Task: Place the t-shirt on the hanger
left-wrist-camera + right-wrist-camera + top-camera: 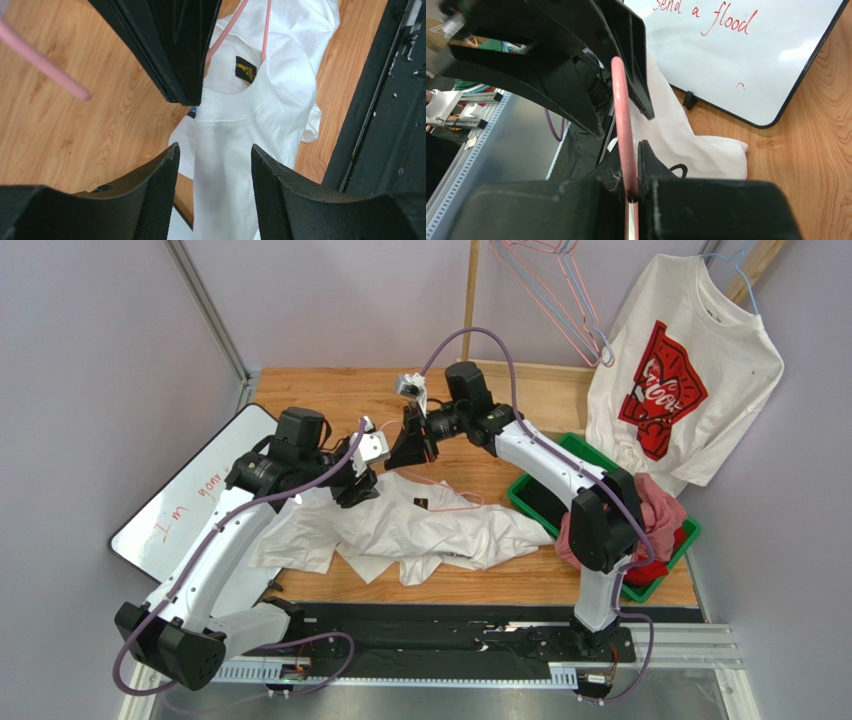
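While the left gripper [212,157] hangs open over its collar, the t-shirt [420,525] lies crumpled on the table [330,390].
Soft, light and limp, it likely wants pinching at the neck hem; the right gripper [412,445] clamps the thin, stiff hanger [620,105] close by.

Hanger [265,31] partly hidden inside t-shirt [280,100]; near end blurred.

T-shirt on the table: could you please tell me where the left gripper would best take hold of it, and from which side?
Probably the t-shirt's collar band, beside the dark neck label: a firm stitched edge lying open, facing up. The left gripper hangs over it, jaws open. Come from above, one finger inside the neck, clear of the hanger that the right gripper holds.
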You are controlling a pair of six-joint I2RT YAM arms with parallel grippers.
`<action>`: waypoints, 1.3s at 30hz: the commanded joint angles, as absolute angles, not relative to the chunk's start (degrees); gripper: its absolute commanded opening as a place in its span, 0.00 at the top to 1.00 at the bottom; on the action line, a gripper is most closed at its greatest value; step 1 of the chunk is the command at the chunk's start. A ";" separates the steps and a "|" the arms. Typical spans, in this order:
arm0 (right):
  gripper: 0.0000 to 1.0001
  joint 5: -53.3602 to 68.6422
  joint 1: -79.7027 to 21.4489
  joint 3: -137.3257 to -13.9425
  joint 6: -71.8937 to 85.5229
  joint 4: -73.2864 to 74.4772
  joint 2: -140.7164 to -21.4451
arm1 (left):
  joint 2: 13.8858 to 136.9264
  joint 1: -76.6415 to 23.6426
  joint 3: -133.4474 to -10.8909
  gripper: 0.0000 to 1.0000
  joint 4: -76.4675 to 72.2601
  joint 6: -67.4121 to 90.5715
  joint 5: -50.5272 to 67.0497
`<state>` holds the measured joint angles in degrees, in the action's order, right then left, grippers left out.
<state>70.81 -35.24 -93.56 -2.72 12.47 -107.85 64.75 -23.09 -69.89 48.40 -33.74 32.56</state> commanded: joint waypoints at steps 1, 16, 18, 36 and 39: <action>1.00 73.13 -36.04 -94.22 4.03 2.83 -104.15 | 67.06 -22.76 -68.47 0.41 47.29 -36.74 35.86; 0.21 61.11 -26.46 -94.92 3.62 22.52 -100.81 | 66.18 -23.55 -65.57 1.00 46.67 -44.19 40.87; 0.21 58.55 -25.06 -95.27 -3.11 28.97 -101.16 | 65.74 -24.43 -65.48 1.00 47.28 -46.05 40.78; 0.24 42.80 -30.14 -100.89 -12.92 53.61 -116.71 | 64.16 -26.72 -65.65 1.00 47.90 -49.48 40.34; 0.24 42.54 -31.11 -100.99 -13.45 54.14 -117.24 | 64.16 -26.81 -65.48 1.00 47.90 -49.31 40.17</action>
